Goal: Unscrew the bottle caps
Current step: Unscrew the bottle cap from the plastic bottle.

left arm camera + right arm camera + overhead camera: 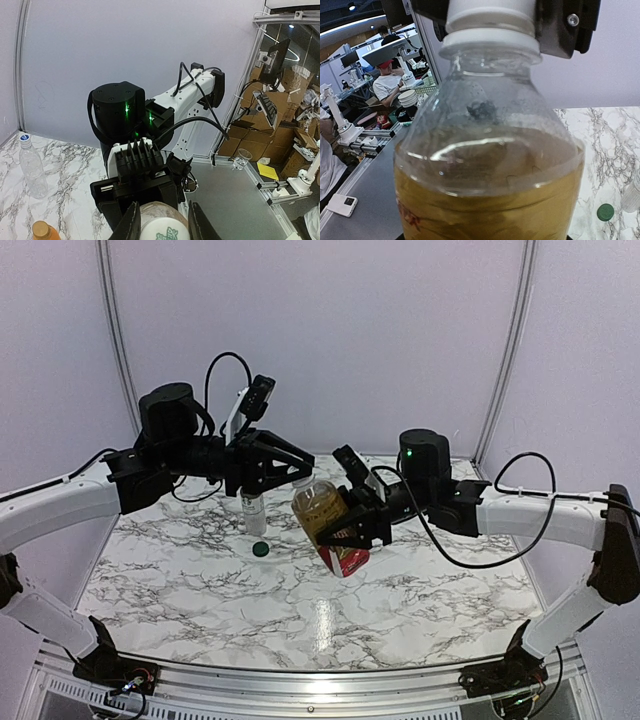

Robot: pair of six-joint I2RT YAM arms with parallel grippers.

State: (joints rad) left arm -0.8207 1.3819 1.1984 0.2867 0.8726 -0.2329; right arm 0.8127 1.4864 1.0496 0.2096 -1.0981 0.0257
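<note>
The amber tea bottle [322, 512] with a red label hangs tilted above the table between both arms. My right gripper [347, 531] is shut round its body; in the right wrist view the bottle [490, 165] fills the frame and hides my fingers. My left gripper [299, 480] is shut on its white cap [165, 226], with one finger [131, 225] on each side; the cap also shows in the right wrist view [490, 20]. A dark green cap [261, 549] lies loose on the marble. The short clear bottle [253, 510] stands behind it.
In the left wrist view the tall clear bottle [31, 170] with a white and blue cap stands at the far left, and the orange juice bottle [42, 230] with its orange cap stands nearer. The marble table [200, 590] ends at a metal rail in front.
</note>
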